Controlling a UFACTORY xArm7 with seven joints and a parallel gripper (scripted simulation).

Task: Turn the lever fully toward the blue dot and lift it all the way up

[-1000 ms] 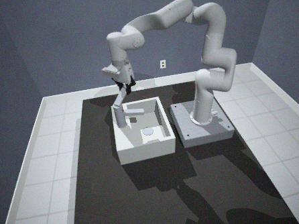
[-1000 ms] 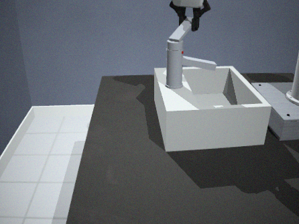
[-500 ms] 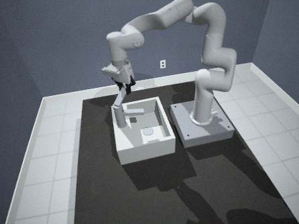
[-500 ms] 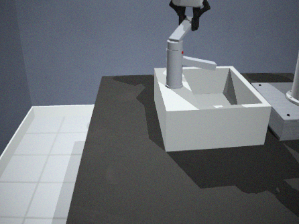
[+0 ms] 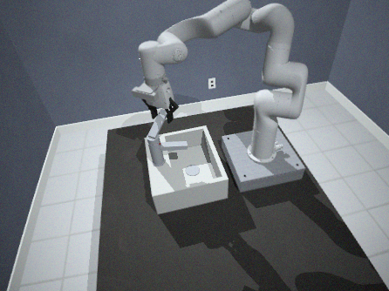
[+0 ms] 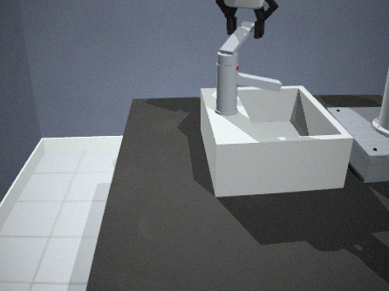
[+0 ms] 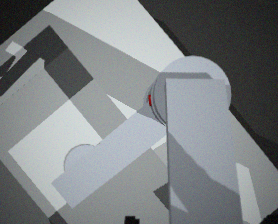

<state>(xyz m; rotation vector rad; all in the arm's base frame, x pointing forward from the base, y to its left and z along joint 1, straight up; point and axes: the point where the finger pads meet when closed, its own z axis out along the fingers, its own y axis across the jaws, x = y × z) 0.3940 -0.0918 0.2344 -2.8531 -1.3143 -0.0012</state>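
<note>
The grey mixer tap stands midway along the left side of the white sink basin. Its lever is tilted steeply upward, and its spout reaches out over the basin. A red dot shows on the tap body; no blue dot shows in any view. My gripper is open, with its dark fingers standing either side of the lever's raised tip and a small gap to it. In the top view the gripper sits over the lever. In the wrist view the lever fills the right side, with the red dot beside it.
The arm's grey base plate stands right of the basin. A round drain disc lies in the basin floor. The basin sits on a dark mat, with pale tiled floor around it.
</note>
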